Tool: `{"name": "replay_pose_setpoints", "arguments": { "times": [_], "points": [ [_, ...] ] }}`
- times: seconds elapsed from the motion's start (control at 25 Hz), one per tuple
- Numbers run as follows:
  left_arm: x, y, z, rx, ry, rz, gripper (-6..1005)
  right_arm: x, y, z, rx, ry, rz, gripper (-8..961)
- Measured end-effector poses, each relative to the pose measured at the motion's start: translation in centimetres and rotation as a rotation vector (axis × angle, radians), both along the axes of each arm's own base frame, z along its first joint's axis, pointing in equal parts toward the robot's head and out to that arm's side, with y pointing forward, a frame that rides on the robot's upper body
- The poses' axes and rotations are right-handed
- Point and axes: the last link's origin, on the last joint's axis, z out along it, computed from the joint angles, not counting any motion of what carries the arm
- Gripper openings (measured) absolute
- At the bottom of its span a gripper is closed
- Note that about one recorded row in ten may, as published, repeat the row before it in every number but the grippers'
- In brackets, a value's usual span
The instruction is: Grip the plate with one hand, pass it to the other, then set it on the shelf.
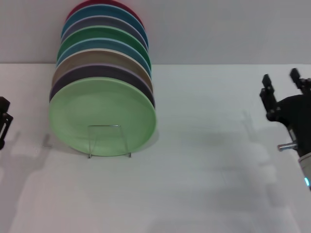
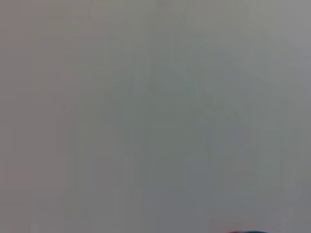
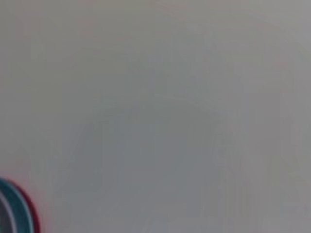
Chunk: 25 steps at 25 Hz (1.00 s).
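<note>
The pale mint-green plate (image 1: 102, 116) stands on edge at the front of a row of upright plates, left of the middle in the head view. It leans in the small clear wire-framed shelf (image 1: 109, 141), whose frame crosses the plate's lower part. My right gripper (image 1: 280, 76) is at the far right, well apart from the plate, fingers spread and empty. My left gripper (image 1: 4, 121) shows only partly at the left edge, apart from the plate.
Behind the mint plate stand several more plates (image 1: 104, 43): dark purple, beige, teal, darker green, blue and red. A sliver of their rims shows in the right wrist view (image 3: 17, 208). All rests on a white table (image 1: 204, 174) before a pale wall.
</note>
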Motion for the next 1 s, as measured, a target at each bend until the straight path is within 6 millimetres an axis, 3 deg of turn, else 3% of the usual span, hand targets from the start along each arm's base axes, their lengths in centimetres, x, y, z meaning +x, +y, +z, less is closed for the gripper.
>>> {"name": "replay_pose_setpoints", "arguments": {
  "times": [0.48, 1.0],
  "points": [
    [0.3, 1.1, -0.3, -0.006, -0.012, 0.014, 764, 0.8, 1.1, 0.7, -0.012, 0.032, -0.012, 667],
    [-0.6, 1.9, 0.5, 0.037, -0.003, 0.09, 757, 0.2, 2.4, 0.9, -0.027, 0.03, 0.014, 668]
  ]
}}
